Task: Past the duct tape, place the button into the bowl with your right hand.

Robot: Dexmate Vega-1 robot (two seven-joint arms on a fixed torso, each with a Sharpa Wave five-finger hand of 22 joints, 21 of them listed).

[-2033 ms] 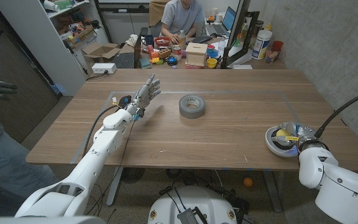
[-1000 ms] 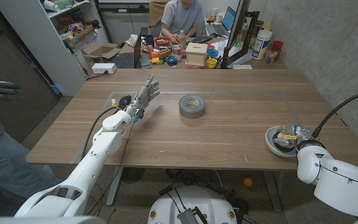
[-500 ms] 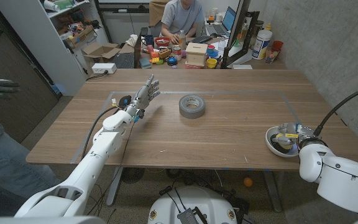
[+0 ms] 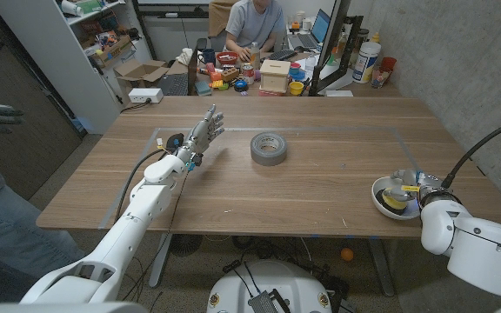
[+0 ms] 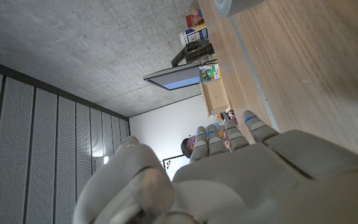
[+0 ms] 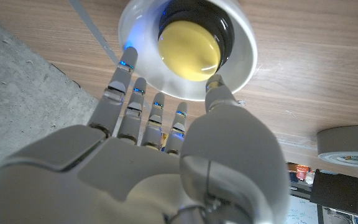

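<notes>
- Yellow button (image 6: 189,45) is sitting in the white bowl (image 6: 244,59) at the table's near right, delivered.
- Right hand (image 6: 166,155) is hovering released, fingers spread.
- Left hand (image 4: 202,135) is waiting empty, left of the duct tape (image 4: 268,148).

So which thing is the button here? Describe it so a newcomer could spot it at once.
Start at the wooden table and go to its right edge, where a white bowl sits by the right hand. The button lies inside it: a round yellow dome on a black base, unlike the grey duct tape mid-table.
</notes>
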